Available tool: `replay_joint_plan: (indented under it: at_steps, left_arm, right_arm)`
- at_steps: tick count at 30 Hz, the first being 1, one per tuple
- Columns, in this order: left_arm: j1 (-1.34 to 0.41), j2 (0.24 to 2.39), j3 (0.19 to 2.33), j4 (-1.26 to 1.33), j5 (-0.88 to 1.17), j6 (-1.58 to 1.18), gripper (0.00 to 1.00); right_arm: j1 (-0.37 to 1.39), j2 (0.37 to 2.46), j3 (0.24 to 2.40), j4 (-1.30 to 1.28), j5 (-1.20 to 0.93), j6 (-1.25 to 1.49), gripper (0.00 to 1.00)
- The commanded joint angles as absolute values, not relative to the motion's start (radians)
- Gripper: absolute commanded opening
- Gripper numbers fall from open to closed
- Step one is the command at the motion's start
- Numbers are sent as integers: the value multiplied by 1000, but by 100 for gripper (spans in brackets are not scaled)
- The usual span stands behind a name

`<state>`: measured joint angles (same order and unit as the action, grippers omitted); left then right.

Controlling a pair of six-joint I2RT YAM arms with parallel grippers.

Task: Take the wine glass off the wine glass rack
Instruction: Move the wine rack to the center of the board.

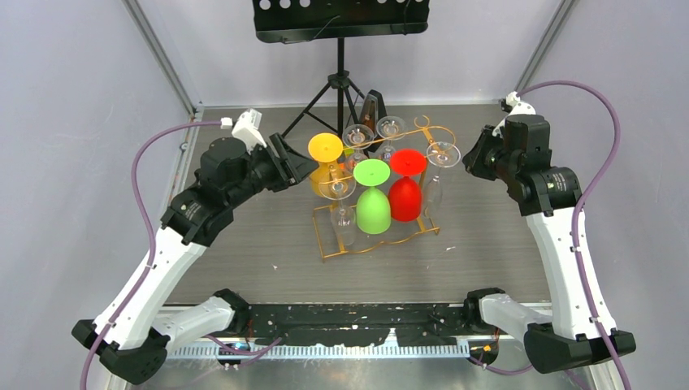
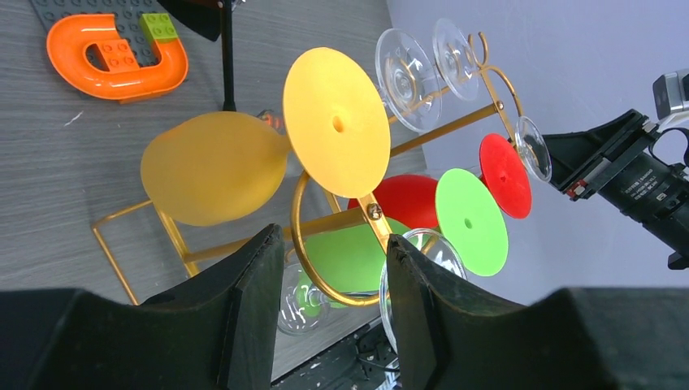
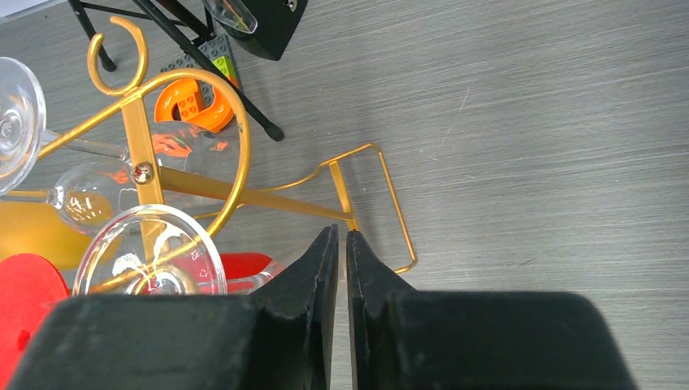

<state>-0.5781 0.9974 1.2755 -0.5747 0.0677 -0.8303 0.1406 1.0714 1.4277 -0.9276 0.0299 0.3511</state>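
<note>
The gold wire wine glass rack (image 1: pixel 428 128) stands mid-table with several wine glasses hanging upside down: a yellow one (image 1: pixel 325 148), a green one (image 1: pixel 373 207), a red one (image 1: pixel 405 197) and clear ones (image 1: pixel 443 153). My left gripper (image 1: pixel 305 165) is at the rack's left end, open, just short of the yellow glass (image 2: pixel 337 122). In the left wrist view its jaws (image 2: pixel 333 237) frame a gold scroll (image 2: pixel 302 244), and a clear glass foot (image 2: pixel 431 260) lies beside one finger; nothing is gripped. My right gripper (image 1: pixel 473 158) hovers at the rack's right end, shut and empty (image 3: pixel 341 234), near a clear glass foot (image 3: pixel 150 252).
A black music stand (image 1: pixel 341 24) on a tripod stands behind the rack. Beside its legs lie an orange U-shaped brick (image 2: pixel 114 57) on a grey plate and a dark wedge-shaped object (image 1: pixel 374 106). Walls close in the back and both sides.
</note>
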Motion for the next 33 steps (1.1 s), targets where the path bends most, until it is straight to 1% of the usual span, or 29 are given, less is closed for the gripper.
replay_joint_plan:
  at_steps: [1,10,11,13,16,19,22,26,28,33]
  left_arm:
    - [-569,976,1316,-558,54,-807,49]
    - [-565,1000,1338,-606,21,-766,50]
    - [-563,1005,1343,-612,15,-757,49]
    - [-562,1015,1350,-616,10,-745,43]
    - [-555,1022,1355,-619,9,-733,42]
    - [-554,1027,1360,-625,-30,-717,35]
    - [-551,1036,1369,-636,-51,-699,21]
    - [-548,1058,1383,-641,-64,-683,10]
    - [-546,1077,1391,-644,-63,-675,0]
    - [-545,1117,1414,-640,-45,-663,0]
  right_arm:
    - [135,1045,1424,-892,46,360,16]
    - [131,1017,1398,-899,57,356,17]
    - [130,1013,1394,-899,58,356,17]
    - [128,1003,1385,-900,58,356,17]
    - [127,985,1378,-906,53,357,17]
    - [128,964,1376,-915,53,357,16]
    - [127,948,1375,-927,51,356,16]
    - [127,919,1382,-945,51,352,17]
    - [128,907,1385,-954,52,350,17]
    - [128,887,1386,-968,56,340,17]
